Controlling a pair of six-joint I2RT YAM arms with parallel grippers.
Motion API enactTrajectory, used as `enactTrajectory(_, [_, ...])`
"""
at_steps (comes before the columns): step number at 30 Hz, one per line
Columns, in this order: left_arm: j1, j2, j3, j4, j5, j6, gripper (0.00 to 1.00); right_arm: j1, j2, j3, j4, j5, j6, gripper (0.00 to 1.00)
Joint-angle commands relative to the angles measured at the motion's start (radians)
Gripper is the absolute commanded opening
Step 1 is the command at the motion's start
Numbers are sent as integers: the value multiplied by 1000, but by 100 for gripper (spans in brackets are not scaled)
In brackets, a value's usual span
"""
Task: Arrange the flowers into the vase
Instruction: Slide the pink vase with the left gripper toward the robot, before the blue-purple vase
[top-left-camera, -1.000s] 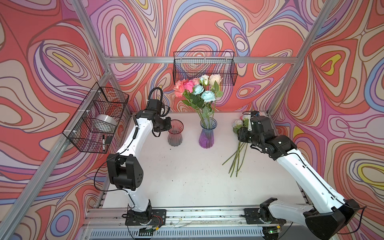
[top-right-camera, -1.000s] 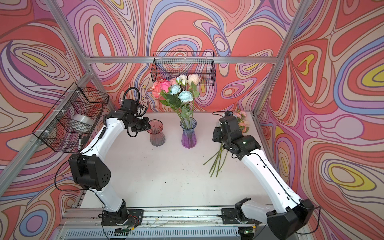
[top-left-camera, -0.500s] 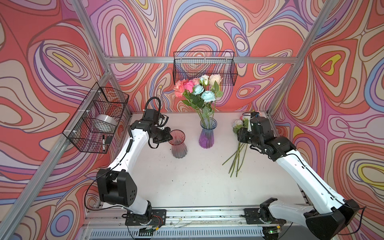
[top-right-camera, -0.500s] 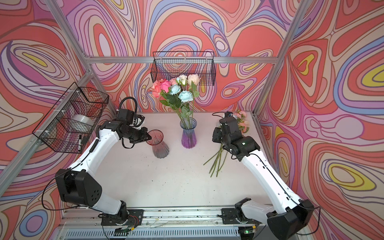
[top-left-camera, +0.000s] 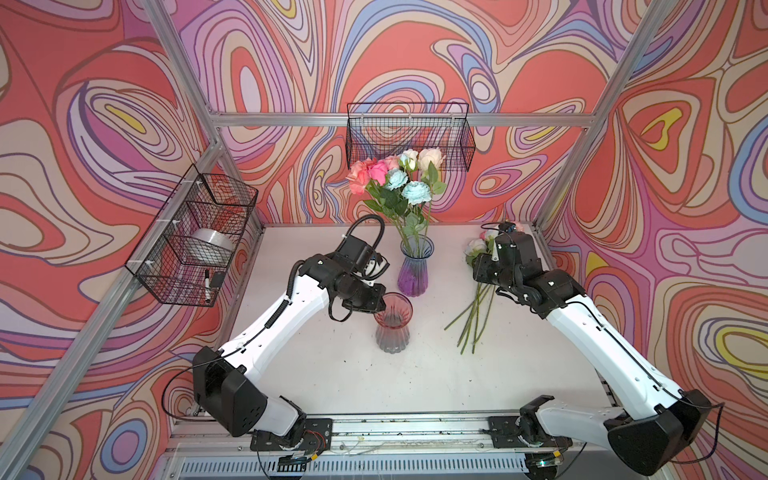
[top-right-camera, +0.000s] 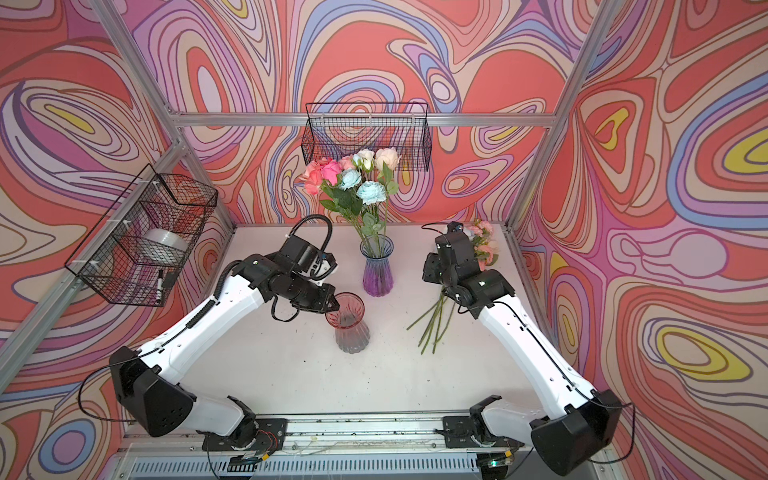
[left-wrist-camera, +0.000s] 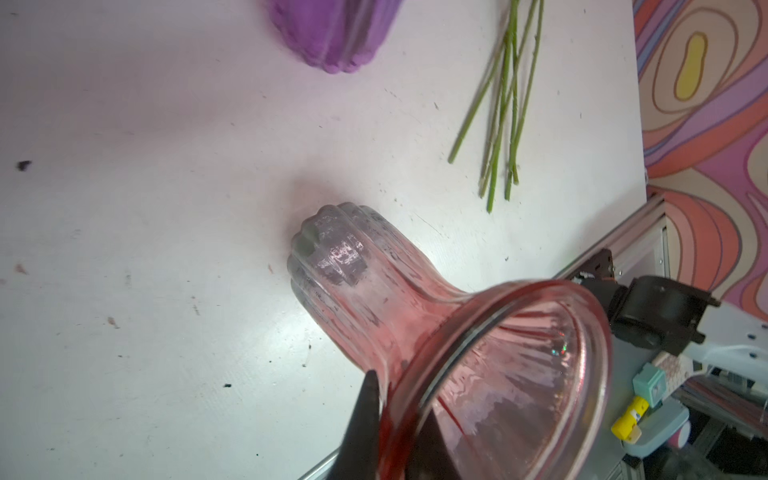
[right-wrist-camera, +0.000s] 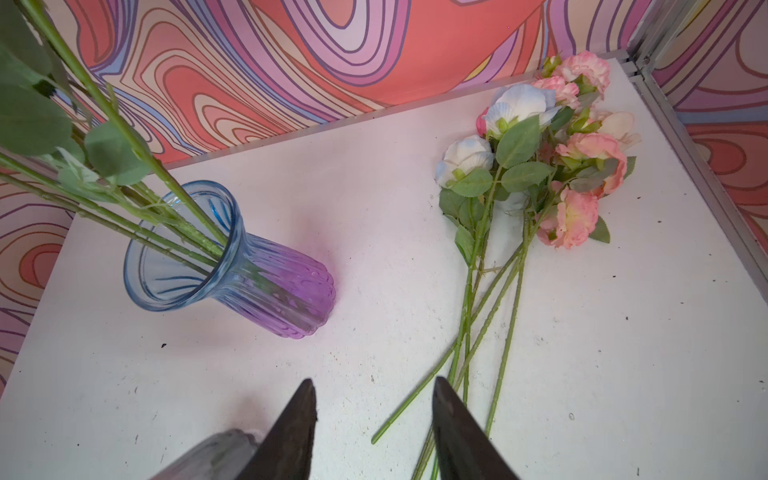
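- My left gripper (top-left-camera: 379, 305) was clamped on the rim of the pink vase (top-left-camera: 392, 330). In the left wrist view one finger (left-wrist-camera: 368, 415) sat outside the glass and the other showed through it from inside.
- The pink vase stood upright on the white table (top-left-camera: 332, 374), in front of the blue-purple vase (top-left-camera: 413, 276) and apart from it.
- The blue-purple vase held the bouquet (top-left-camera: 397, 183) of pink, peach, white and pale blue heads, with its stems leaning together in the mouth.
- The loose roses (right-wrist-camera: 519, 166) lay flat on the table near the right rear corner, apart from both vases. Their heads pointed at the back wall and their stems (top-right-camera: 434, 328) fanned toward the front.
- My right gripper (right-wrist-camera: 372, 380) hung over those stems with its jaws apart and nothing between them. Neither finger touched a stem.
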Motion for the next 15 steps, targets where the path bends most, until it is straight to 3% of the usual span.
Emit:
enactTrajectory(1, [-75,6,49,0,-18,-43,0,-3,5,-8,24,3,19,46])
enactTrajectory(11, [-111,110,169,-33,-85,-52,0,-22,34,3,-8,59,-41,47])
enactTrajectory(15, [-112,166,210,-34,-29,-46,0,-62,85,8,9,30,-54,48])
